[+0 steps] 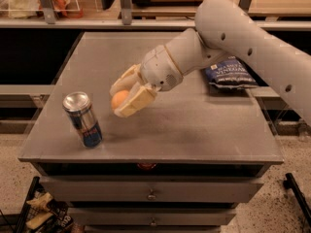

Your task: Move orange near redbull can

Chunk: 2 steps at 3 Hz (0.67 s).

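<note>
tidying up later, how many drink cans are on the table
1. The can stands near the table's front-left corner; the hand, just right of it, grips the orange. None looks hidden.

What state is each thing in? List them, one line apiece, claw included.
redbull can: upright on the table, front left, untouched.
orange: held in the claw, right of the redbull can, apart from it.
claw: shut on the orange, over the table's left half.
chip bag: lying flat at the table's right rear.
top drawer: slightly open.
</note>
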Each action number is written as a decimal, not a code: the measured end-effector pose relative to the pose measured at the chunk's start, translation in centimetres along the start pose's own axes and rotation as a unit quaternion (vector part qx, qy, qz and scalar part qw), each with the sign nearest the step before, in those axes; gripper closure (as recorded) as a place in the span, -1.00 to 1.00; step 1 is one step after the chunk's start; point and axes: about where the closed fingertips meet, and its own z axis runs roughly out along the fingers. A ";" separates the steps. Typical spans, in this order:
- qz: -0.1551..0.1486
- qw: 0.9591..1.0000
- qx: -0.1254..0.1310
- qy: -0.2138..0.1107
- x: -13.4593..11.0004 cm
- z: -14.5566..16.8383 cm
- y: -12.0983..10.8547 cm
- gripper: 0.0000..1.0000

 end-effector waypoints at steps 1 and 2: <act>0.006 1.000 -0.027 -0.003 0.7 1.4 1.0 1.00; 0.009 0.999 -0.044 -0.003 1.1 2.5 1.6 1.00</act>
